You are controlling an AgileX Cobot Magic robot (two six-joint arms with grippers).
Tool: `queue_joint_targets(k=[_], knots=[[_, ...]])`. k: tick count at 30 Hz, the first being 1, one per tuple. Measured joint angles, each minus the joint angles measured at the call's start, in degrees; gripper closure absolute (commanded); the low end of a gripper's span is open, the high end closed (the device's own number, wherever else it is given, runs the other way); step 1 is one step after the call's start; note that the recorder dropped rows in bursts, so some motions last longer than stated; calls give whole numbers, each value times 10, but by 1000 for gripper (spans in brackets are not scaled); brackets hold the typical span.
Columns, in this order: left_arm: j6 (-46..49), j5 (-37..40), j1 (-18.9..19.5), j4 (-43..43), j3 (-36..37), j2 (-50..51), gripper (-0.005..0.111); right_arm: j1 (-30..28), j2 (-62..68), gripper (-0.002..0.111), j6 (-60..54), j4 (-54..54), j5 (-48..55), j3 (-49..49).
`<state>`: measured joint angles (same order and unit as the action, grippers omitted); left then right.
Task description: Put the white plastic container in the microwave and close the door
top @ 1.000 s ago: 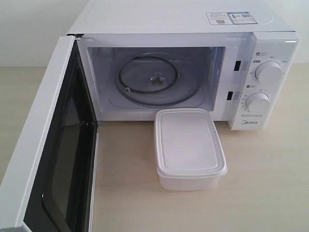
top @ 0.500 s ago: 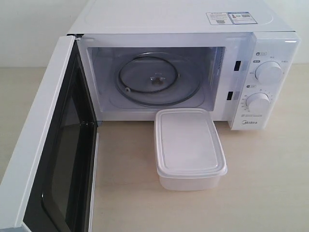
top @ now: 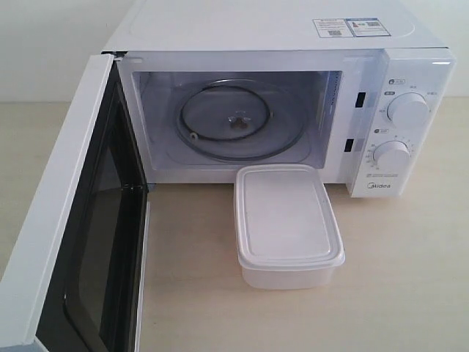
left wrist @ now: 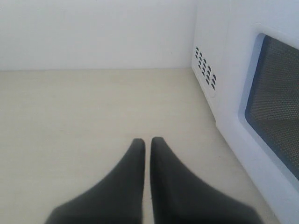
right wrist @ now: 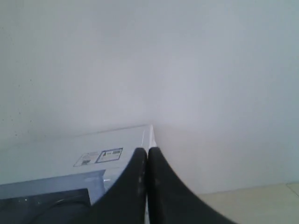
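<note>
The white plastic container (top: 287,220), lid on, stands on the table just in front of the microwave (top: 256,29), toward the right of its opening. The door (top: 58,220) is swung wide open to the left, and the glass turntable (top: 238,121) inside is bare. Neither gripper shows in the exterior view. My left gripper (left wrist: 147,140) is shut on nothing, low over the table beside the door's outer face (left wrist: 233,98) and its dark window. My right gripper (right wrist: 148,150) is shut and empty, raised high in front of the microwave, well back from it.
Two round dials (top: 407,110) (top: 390,155) sit on the microwave's right panel. Vent holes (left wrist: 205,70) mark its left side. A pale wall runs behind. The wooden table (top: 410,279) stretches to the right of the container and to the left of the door.
</note>
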<state>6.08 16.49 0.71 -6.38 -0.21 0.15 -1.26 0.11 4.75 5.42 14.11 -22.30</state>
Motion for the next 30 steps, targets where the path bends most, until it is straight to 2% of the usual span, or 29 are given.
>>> queue_joint_targets(k=[11,15,22,30], knots=[[0,0,0,0,0,0,102,0,-1,108,79,16,-156,-28],[0,0,0,0,0,0,102,-1,38,108,71,16,-138,-87],[0,0,0,0,0,0,102,3,179,108,54,16,-45,-197],[0,0,0,0,0,0,102,13,249,108,54,16,-69,-220]])
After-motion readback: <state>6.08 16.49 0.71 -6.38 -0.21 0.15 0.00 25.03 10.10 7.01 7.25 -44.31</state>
